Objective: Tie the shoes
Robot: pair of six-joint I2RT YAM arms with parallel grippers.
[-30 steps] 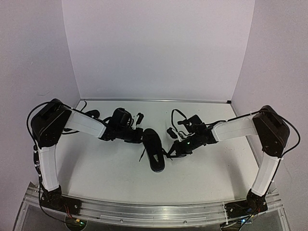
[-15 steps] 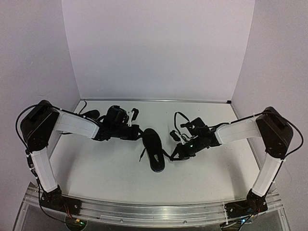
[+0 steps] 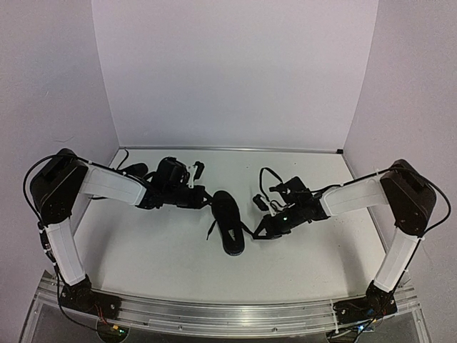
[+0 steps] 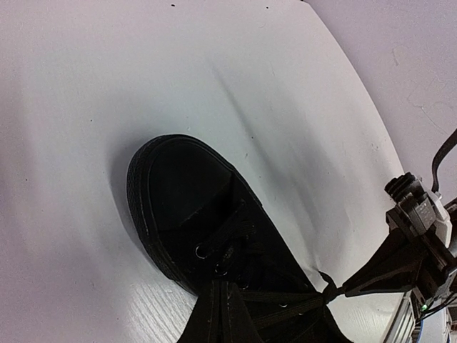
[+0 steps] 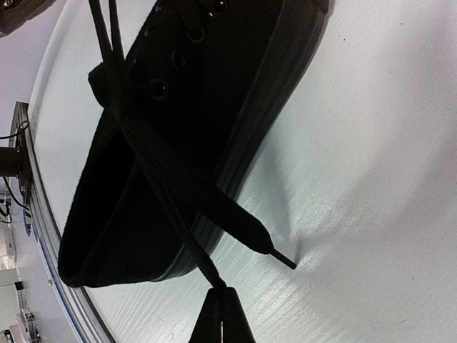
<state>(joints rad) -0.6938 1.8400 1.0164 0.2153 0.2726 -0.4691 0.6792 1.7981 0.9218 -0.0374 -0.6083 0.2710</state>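
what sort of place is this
Most likely a robotics lab test cell: plain white walls box in a white table, the left arm and right arm are bolted to a metal rail at its near edge, and a black shoe lies between them.

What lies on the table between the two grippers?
One black shoe, seen in the top view between the left gripper and right gripper, which pinches its lace.

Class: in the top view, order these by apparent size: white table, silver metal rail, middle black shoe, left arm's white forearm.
1. white table
2. silver metal rail
3. black lace-up shoe and left arm's white forearm shell: these look alike, and the raised arm is nearer the camera, so they are not ranked.
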